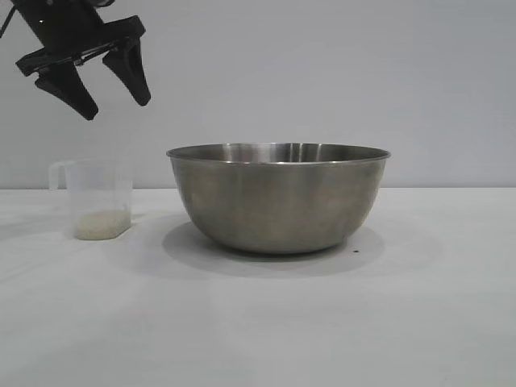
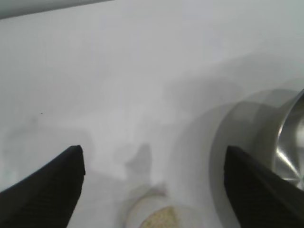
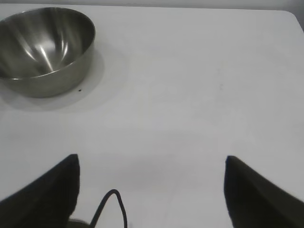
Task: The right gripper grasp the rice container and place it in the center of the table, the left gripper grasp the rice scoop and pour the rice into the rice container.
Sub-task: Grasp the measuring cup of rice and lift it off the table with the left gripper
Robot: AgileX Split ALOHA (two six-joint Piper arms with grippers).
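The rice container (image 1: 278, 197), a large steel bowl, stands on the white table (image 1: 322, 322) near its middle; the right wrist view shows the rice container (image 3: 45, 47) far off. To its left stands the rice scoop (image 1: 98, 199), a small translucent cup with off-white rice (image 1: 102, 223) in its bottom. My left gripper (image 1: 117, 101) hangs open well above the scoop, empty. In the left wrist view the left gripper (image 2: 154, 159) has the scoop (image 2: 159, 216) below it and the bowl's rim (image 2: 289, 147) to one side. My right gripper (image 3: 151, 164) is open over bare table, away from the bowl.
A thin black cable (image 3: 111, 206) loops under the right gripper. A tiny dark speck (image 1: 355, 251) lies on the table by the bowl. A plain grey wall (image 1: 363, 81) stands behind the table.
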